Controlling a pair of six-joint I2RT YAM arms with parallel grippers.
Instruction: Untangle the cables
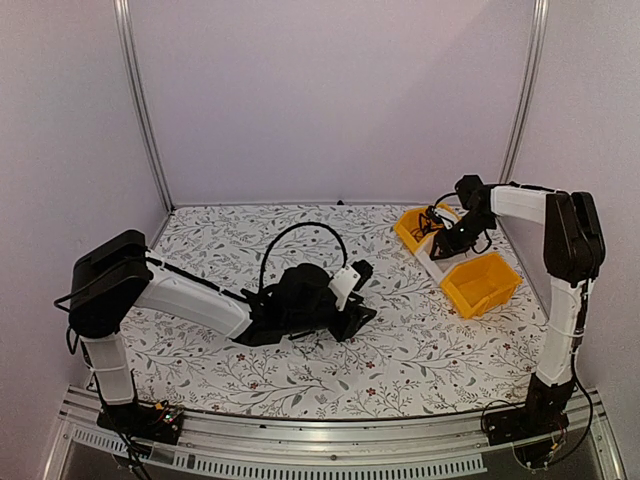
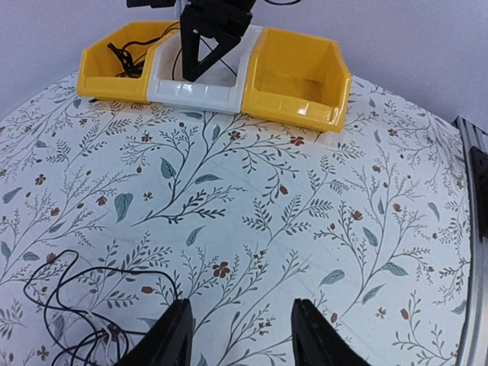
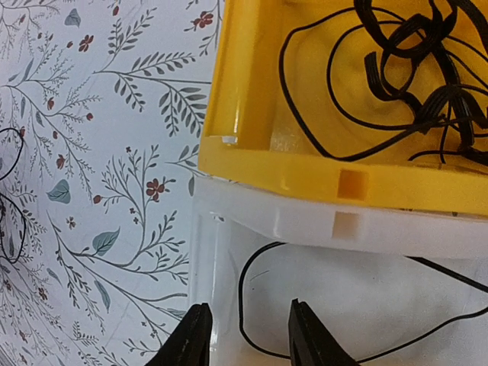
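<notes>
Right pincer (image 3: 250, 313): open over the white plastic bin (image 3: 274, 221), thin black cable (image 3: 241, 293) looping between its jaws. Straddle that strand alone, then close gently. Left pincer (image 2: 241, 305): open, near a loose black cable (image 2: 69, 305) on the floral desk (image 2: 305, 191).

Two robot arms, the left arm (image 1: 195, 300) and the right arm (image 1: 562, 310), and three bins: two yellow bins (image 2: 99, 80) (image 2: 293, 99), one white bin (image 2: 200, 93). Black cables (image 3: 454, 103) tangle beyond counting.
</notes>
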